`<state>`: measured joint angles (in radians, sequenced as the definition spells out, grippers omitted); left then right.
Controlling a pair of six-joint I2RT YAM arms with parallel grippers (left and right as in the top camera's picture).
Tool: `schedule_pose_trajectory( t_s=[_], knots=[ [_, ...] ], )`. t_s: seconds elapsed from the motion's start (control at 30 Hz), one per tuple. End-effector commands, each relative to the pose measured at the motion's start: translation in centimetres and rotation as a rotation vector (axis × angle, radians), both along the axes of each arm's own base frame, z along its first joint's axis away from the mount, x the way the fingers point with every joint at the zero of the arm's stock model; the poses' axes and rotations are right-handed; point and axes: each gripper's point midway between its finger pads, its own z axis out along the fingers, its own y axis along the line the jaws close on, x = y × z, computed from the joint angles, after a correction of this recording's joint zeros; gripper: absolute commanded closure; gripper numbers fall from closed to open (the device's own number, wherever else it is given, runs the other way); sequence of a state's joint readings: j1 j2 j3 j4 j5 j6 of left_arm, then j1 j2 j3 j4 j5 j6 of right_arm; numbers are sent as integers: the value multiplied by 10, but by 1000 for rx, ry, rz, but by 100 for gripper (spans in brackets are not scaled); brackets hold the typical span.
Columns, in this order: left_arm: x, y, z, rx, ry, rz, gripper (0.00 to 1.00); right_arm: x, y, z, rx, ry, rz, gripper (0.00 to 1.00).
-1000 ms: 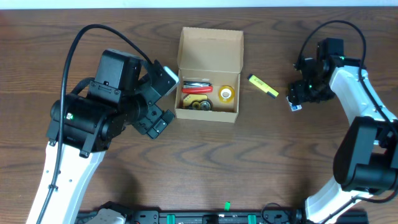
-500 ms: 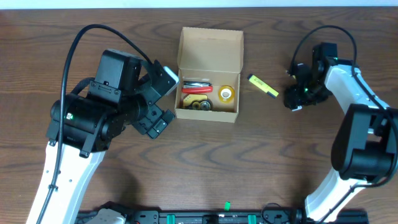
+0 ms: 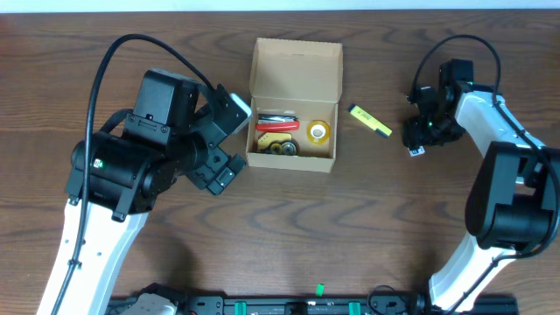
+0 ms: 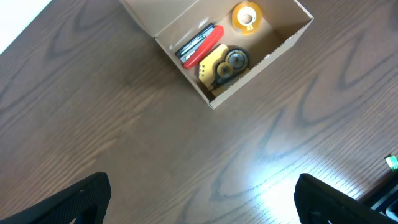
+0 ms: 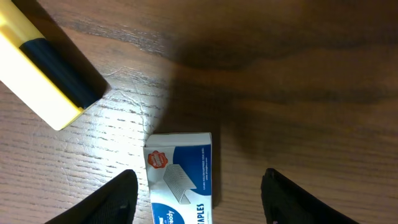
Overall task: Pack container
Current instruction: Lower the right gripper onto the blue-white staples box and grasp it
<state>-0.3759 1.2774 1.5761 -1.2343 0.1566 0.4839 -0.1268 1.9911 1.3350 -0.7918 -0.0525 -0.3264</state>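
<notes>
The container is a tan cardboard box at the table's centre back, its flap lid standing open. A red tool, a yellow tape roll and a yellow-and-black item lie inside it. The left wrist view shows the same box. My left gripper hovers open just left of it, nothing between its fingers. My right gripper is open low over a small blue-and-white staples box, which lies between the fingers nearer the left one, untouched.
A yellow highlighter with a dark band lies between the container and my right gripper, and fills the top left of the right wrist view. Bare wood surrounds the staples box.
The right arm has shifted slightly and its jaws have narrowed a little around the staples box. The left arm and the container have not moved.
</notes>
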Motion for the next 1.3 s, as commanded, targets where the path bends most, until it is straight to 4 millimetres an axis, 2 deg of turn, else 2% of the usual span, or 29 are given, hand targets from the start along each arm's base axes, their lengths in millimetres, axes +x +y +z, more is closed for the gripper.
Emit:
schedule_pose_trajectory(
  t_s=[0.0,0.17,0.43,0.7,1.07,1.27],
  knots=[
    [1,1,10,-2,-28,-4,5,-4,-2,-7,6,18,-26,37],
    [1,1,10,-2,-28,-4,5,-7,0,-14,12,44,-23,41],
    [1,1,10,-2,-28,-4,5,-7,3,-16,12,47,-17,42],
    [1,1,10,-2,-28,-4,5,-8,6,-17,13,51,-16,49],
    [1,1,10,-2,-28,-4,5,-11,5,-25,11,78,-48,53],
    [1,1,10,-2,-28,-4,5,-13,5,-26,15,86,-86,61]
  ],
)
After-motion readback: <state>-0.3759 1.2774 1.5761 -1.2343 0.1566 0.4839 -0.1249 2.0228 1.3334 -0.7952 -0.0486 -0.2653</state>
